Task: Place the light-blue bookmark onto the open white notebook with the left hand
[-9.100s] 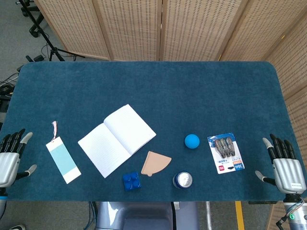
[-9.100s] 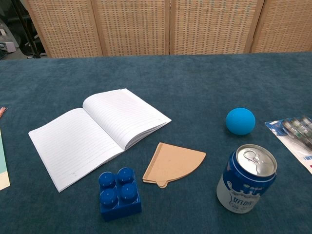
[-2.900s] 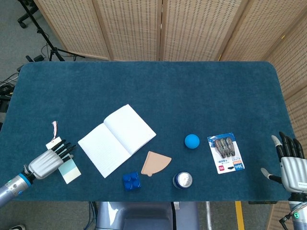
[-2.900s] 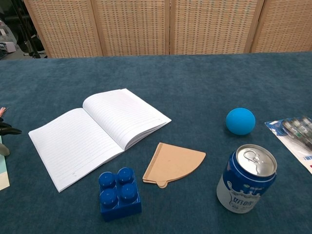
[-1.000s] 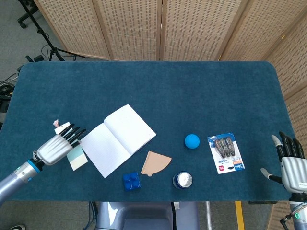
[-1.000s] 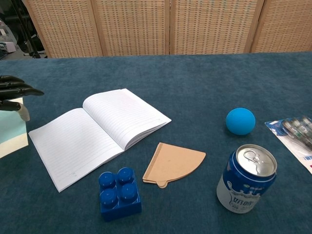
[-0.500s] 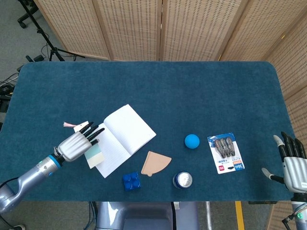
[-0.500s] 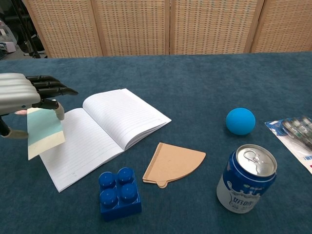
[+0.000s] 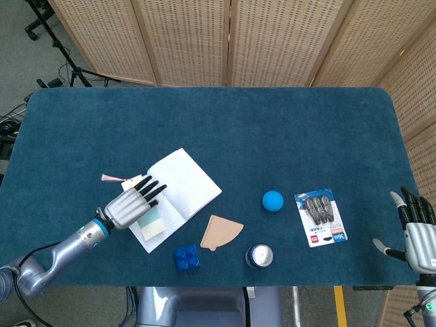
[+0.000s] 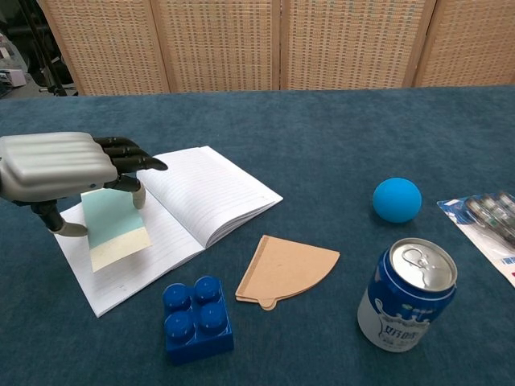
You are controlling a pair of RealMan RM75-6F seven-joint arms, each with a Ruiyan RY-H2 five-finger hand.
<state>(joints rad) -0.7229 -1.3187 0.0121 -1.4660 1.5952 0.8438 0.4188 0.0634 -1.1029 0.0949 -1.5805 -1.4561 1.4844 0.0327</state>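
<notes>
Open white notebook [image 10: 173,211] at table [image 9: 225,122] centre-left. Left hand [image 10: 60,167] over its left page, pinching the light-blue bookmark [image 10: 115,227] hanging above that page. Risk: letting go high, so the card slides toward 7 o'clock off the near page edge. Plenty of bare cloth at 12 o'clock; blue brick [image 10: 197,318] crowding 5 o'clock. Right hand [image 9: 417,240] spread, idle at far 3 o'clock edge.
</notes>
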